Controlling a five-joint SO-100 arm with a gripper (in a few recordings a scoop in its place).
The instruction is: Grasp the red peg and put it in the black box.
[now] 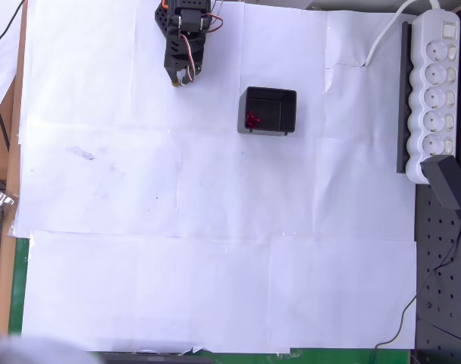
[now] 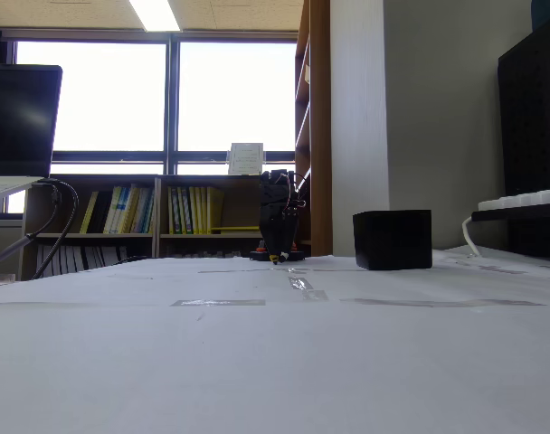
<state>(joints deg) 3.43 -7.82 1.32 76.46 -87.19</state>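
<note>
In the overhead view the arm (image 1: 183, 34) sits folded at the top edge of the paper-covered bench (image 1: 139, 250), up and to the left of the box (image 1: 268, 111). Its pincer (image 1: 179, 77) points down toward the paper, well apart from the box; whether its fingers are spread or pressed together cannot be told. The box stands upright on the paper, open side up. The peg (image 1: 252, 119) lies inside the box, on the floor of it by the left wall, apart from the pincer. Far to the right of the box a white power strip (image 1: 434, 91) lies along the bench edge, with a black adapter (image 1: 449, 180) at its lower end.

In the fixed view the arm (image 2: 279, 217) stands at the far end of the bench (image 2: 275, 362), left of the box (image 2: 393, 240), whose dark side wall faces the camera. The pincer (image 2: 276, 259) hangs low by the paper, too small to read.
</note>
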